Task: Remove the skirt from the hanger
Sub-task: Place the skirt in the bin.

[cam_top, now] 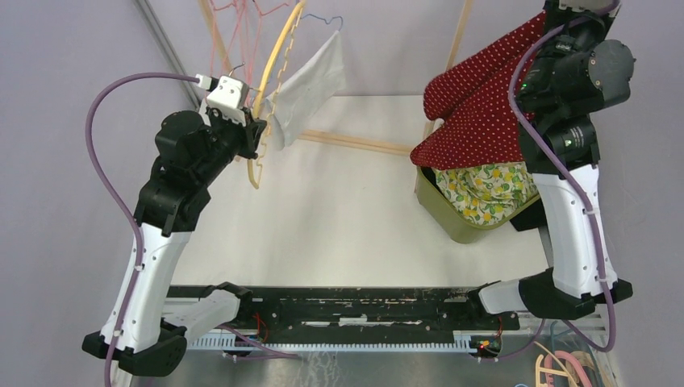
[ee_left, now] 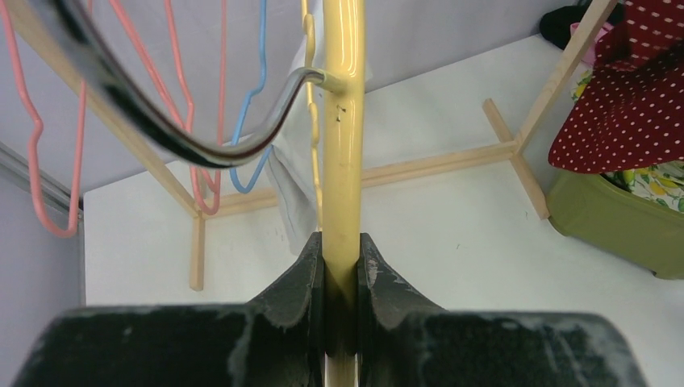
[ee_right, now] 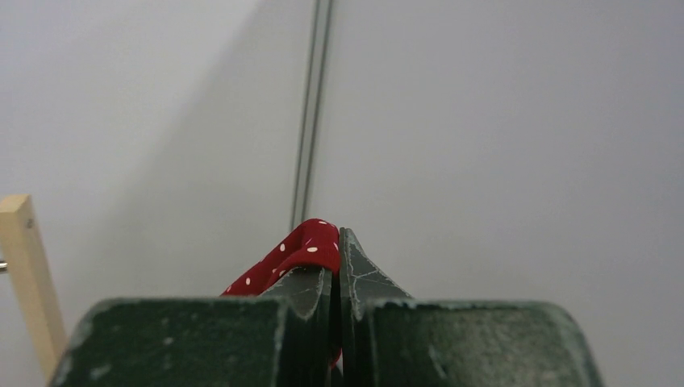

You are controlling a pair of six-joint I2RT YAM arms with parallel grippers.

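Pinches red skirt [cam_top: 484, 113] in right end effector [ee_right: 335, 258], hanging straight below (over bin [cam_top: 442, 214]); grips yellow hanger [ee_left: 343, 161] in left end effector [ee_left: 341, 250].

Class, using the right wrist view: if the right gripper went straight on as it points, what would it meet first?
The way looks free. Past the right gripper, shut on the red dotted skirt, only the grey wall shows; it probably comes first, though depth is unclear.
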